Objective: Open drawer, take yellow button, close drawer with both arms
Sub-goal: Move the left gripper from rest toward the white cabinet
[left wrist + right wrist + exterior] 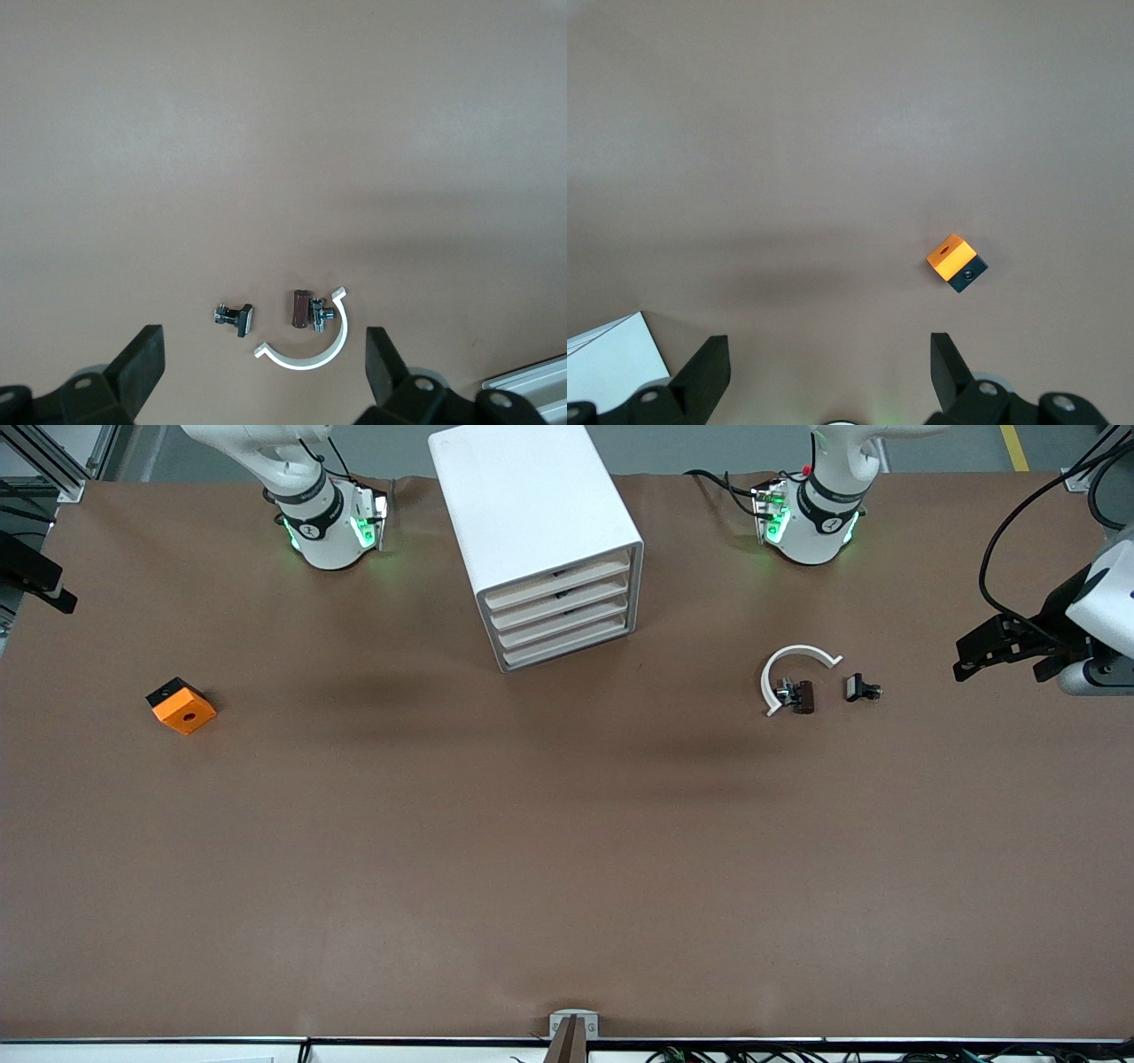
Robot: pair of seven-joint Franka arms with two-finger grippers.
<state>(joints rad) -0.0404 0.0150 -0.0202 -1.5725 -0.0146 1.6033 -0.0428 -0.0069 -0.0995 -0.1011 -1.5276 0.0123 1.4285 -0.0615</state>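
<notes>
I'm seeing drawers point(562, 608) all shut, fronts facing cam | L hand point(1005, 651) wide, nearer cabinet point(534, 522) than R | R hand point(830, 376) wide, off at table point(532, 850) edge | button hidden

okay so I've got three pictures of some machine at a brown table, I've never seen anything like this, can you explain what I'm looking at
Two white robot arms work at a brown table. The big picture looks down from across it; the other two come from cameras on each arm's wrist.

The left gripper hangs open over a white curved clip, a small brown part and a small black part. The right gripper hangs open over bare table, with an orange cube in its view.

Between the arms' bases stands a white cabinet; its four drawers are shut. Neither gripper holds anything. No button shows.
</notes>
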